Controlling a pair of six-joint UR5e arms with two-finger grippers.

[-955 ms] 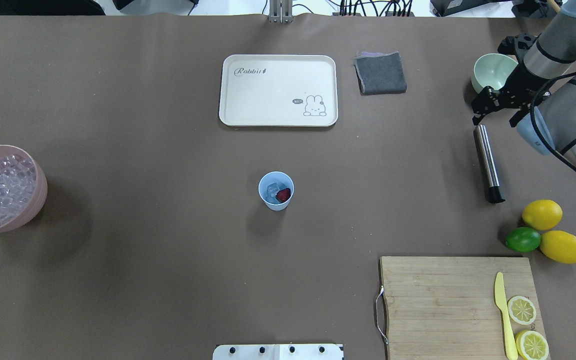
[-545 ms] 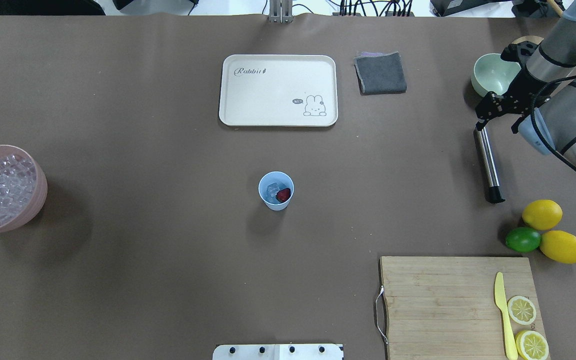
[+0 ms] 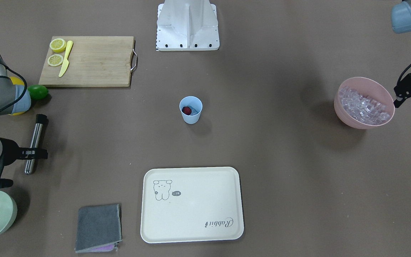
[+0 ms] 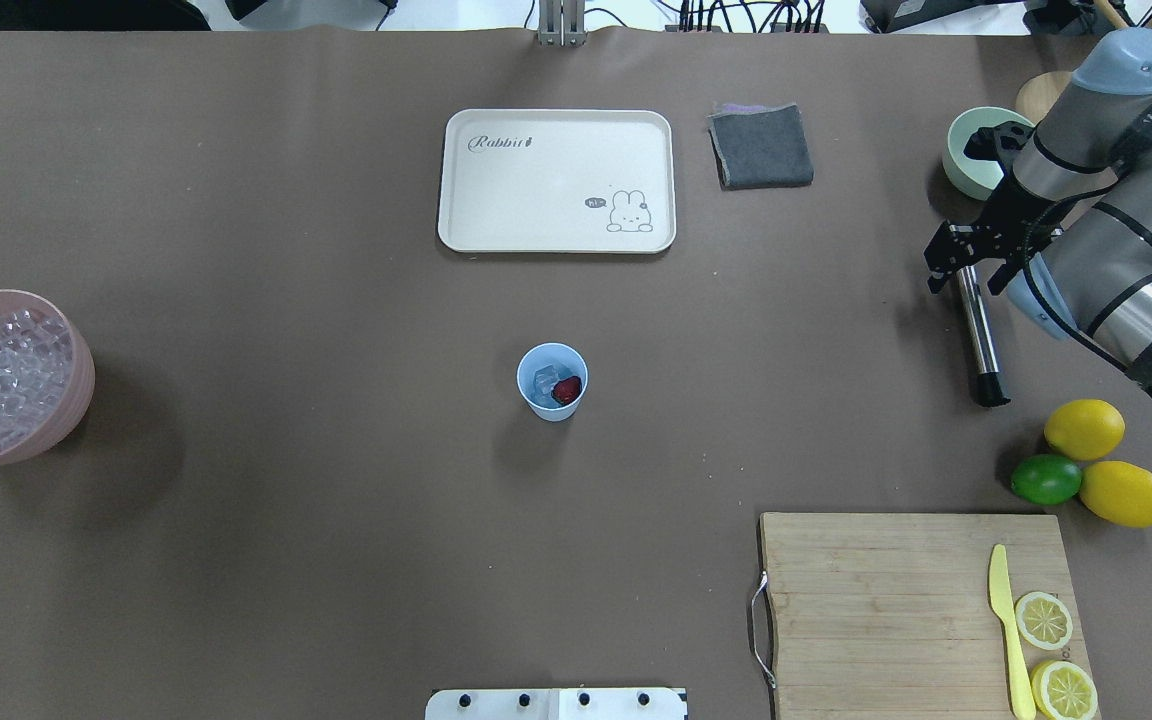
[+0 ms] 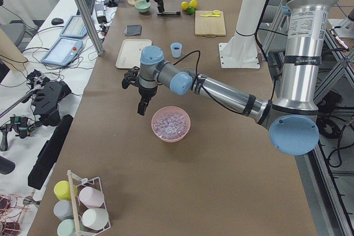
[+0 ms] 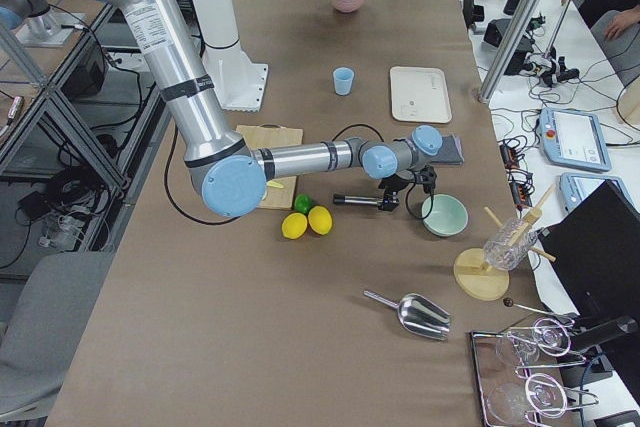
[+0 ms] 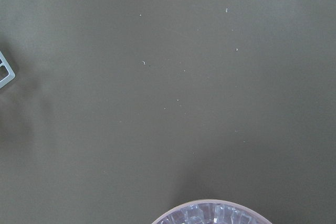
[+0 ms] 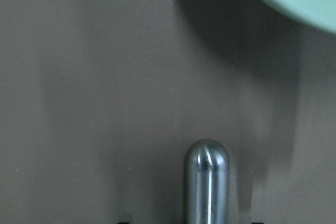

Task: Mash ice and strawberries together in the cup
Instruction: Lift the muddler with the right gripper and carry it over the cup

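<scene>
Now that the right gripper has reached the muddler at 3 o'clock, fingers apart, empty, I expect pickup.

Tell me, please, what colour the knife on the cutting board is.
The knife is pale yellow, clearest in the overhead view.

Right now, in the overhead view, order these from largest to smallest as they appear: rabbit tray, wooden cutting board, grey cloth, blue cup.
1. wooden cutting board, though the frame's bottom edge cuts it off
2. rabbit tray
3. grey cloth
4. blue cup
</scene>
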